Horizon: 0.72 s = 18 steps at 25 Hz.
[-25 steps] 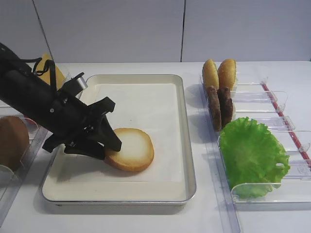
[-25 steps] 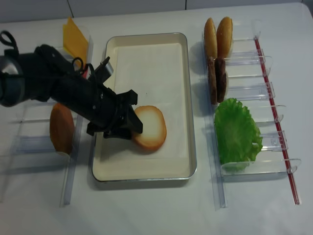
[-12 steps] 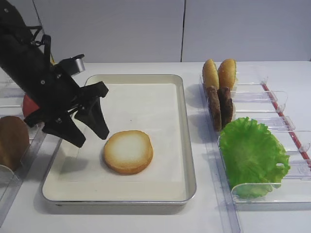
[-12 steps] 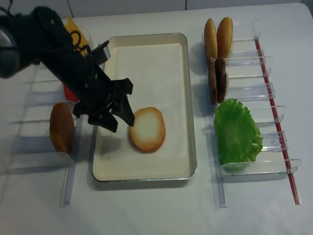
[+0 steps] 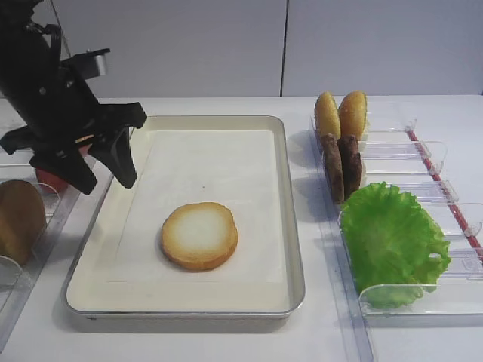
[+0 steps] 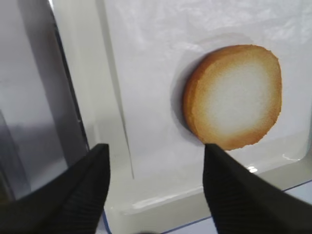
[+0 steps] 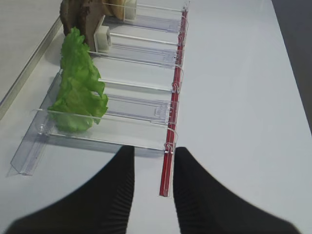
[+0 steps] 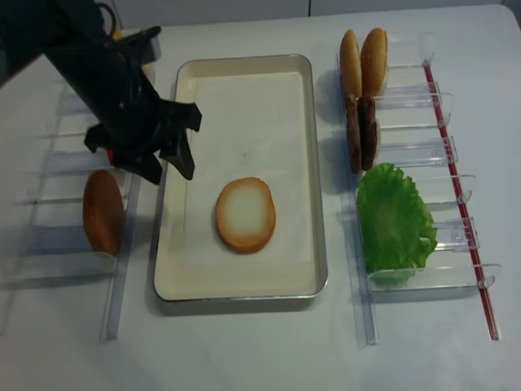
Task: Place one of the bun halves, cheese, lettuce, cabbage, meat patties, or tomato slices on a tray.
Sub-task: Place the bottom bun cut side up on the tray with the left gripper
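Observation:
The pale bun half [image 5: 199, 235] [image 8: 245, 214] [image 6: 234, 96] lies flat, cut face up, on the tray's [image 5: 226, 162] [image 8: 244, 114] paper liner. My left gripper [image 5: 106, 183] [image 8: 171, 175] [image 6: 156, 148] hangs open and empty above the tray's left rim, apart from the bun. My right gripper [image 7: 154, 150], seen only in its wrist view, stands slightly open over bare table near the lettuce [image 7: 80, 87] [image 5: 392, 241]. Meat patties [image 5: 341, 166] stand in the right rack. A red tomato slice [image 5: 49, 179] peeks out behind the left arm. Cheese is mostly hidden.
Clear plastic racks flank the tray. Two upright orange bun halves [image 5: 339, 113] stand at the back right, and a brown domed bun half [image 5: 19, 219] [image 8: 103, 210] at the left. A red strip [image 7: 168, 161] edges the right rack.
My left gripper opened and let go of the bun half, then rose and drew back to the left. The bun half now lies flat on the tray.

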Tool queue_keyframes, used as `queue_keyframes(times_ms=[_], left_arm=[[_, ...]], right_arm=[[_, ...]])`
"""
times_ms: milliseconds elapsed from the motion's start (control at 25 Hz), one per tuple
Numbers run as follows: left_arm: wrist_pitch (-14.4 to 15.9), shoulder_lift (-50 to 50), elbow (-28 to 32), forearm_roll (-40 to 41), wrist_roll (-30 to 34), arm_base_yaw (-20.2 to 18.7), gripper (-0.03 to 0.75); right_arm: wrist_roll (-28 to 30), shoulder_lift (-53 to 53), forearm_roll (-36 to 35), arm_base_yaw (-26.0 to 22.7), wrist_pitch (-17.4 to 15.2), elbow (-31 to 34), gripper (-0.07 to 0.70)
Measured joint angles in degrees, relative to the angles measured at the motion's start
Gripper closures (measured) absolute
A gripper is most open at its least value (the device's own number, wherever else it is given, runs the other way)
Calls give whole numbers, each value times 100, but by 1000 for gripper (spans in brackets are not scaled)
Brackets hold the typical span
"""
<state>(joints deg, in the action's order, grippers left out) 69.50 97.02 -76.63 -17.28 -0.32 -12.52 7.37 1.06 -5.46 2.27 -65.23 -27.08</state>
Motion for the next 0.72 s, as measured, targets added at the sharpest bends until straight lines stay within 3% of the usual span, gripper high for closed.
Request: queue_keyframes(times_ms=[280, 720], left_arm=[[36, -703, 60, 874, -283, -322, 323], [103, -2341, 1124, 1260, -520, -439, 355]], right_arm=[[-11, 0, 0, 0, 0, 0, 382], [-11, 0, 0, 0, 0, 0, 382]])
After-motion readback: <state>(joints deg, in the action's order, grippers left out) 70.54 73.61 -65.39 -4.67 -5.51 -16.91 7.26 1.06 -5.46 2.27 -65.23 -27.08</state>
